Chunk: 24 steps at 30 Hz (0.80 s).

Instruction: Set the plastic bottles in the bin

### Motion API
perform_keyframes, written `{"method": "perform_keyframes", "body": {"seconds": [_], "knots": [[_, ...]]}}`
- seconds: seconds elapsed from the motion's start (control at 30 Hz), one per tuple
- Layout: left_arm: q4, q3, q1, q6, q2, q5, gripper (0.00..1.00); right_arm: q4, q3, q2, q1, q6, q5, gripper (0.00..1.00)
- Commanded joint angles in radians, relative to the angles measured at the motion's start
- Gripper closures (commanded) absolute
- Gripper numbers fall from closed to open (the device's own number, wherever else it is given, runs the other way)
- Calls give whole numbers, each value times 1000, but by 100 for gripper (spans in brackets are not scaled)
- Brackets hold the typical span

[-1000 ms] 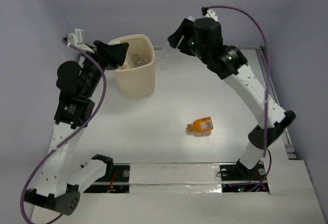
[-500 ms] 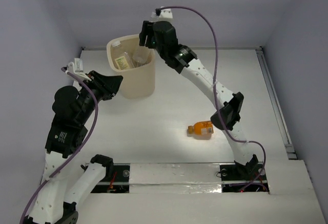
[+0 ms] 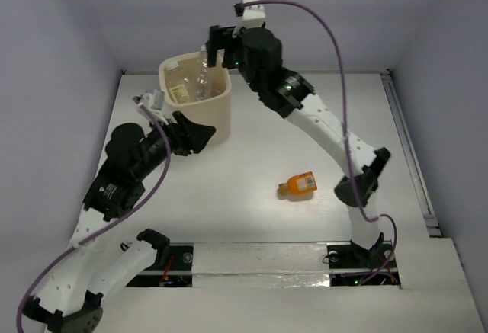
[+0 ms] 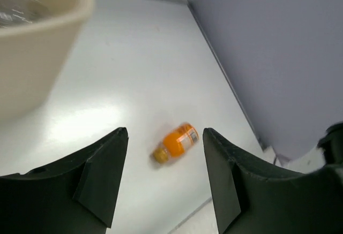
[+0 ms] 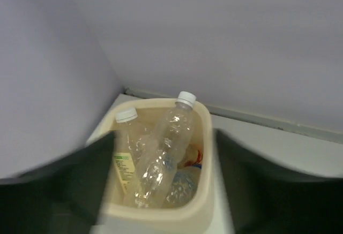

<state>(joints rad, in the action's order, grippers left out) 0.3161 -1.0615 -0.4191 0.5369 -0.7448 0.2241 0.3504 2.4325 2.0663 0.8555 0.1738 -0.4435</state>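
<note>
on the white bench (image 3: pixel 252 158), a stubby orange plastic bottle (image 3: pixel 298 186) lies; clear bottles (image 5: pixel 161 153) sit in the tall cream plastic bin (image 3: pixel 206 123). left fingers (image 4: pixel 102 175) apart, empty; right fingers (image 5: pixel 257 180), blurred, seemingly apart above it.

Bin (image 4: pixel 32 57) cut off at top-left edge & blurred, left wrist view. Orange bottle (image 4: pixel 177 142) label unreadable. Lower bottles (image 5: pixel 182 185) half hidden, right wrist view.
</note>
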Motion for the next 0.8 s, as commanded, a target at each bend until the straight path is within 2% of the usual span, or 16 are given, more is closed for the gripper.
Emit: {"method": "perform_keyframes", "body": {"seconds": [0.0,0.03,0.1,0.13,0.2,0.23,0.27,0.3,0.37,0.4,0.47,0.5,0.53,0.6,0.73,0.77], "knots": [[-127,21,-184,-63,-74,-53,45,-70,-182,-271,-32,55,-81,40],[-140,15,-237,-87,-135,-77,46,-68,-261,-329,-42,85,-78,65],[-163,-24,-388,-124,-214,-155,47,-86,-440,-524,-61,168,-77,100],[-166,-44,-430,-171,-307,-172,49,-91,-622,-588,-70,193,-75,100],[-163,-112,-495,-213,-405,-202,55,-97,-795,-786,-70,242,-83,100],[-163,-133,-544,-233,-498,-203,65,-91,-876,-852,-70,262,-105,100],[-172,-173,-563,-268,-543,-201,68,-56,-1018,-915,-81,312,-116,100],[-184,-187,-576,-281,-580,-190,69,-35,-1082,-980,-81,335,-121,100],[-205,-234,-607,-305,-684,-161,67,24,-1229,-1153,-81,416,-138,96],[-209,-253,-607,-330,-717,-123,64,97,-1269,-1204,-81,443,-141,89],[-177,-320,-625,-379,-823,-89,45,224,-1358,-1342,-81,540,-158,74],[-163,-342,-626,-399,-858,-59,38,261,-1380,-1383,-81,573,-165,52],[-144,-363,-636,-414,-922,-54,27,298,-1401,-1460,-81,602,-172,40],[-97,-411,-636,-455,-978,-43,20,385,-1450,-1529,-81,683,-175,22],[-71,-442,-636,-488,-1093,-110,3,467,-1506,-1669,-81,754,-129,16],[-57,-460,-636,-492,-1110,-132,3,492,-1511,-1699,-81,769,-120,16]]}}
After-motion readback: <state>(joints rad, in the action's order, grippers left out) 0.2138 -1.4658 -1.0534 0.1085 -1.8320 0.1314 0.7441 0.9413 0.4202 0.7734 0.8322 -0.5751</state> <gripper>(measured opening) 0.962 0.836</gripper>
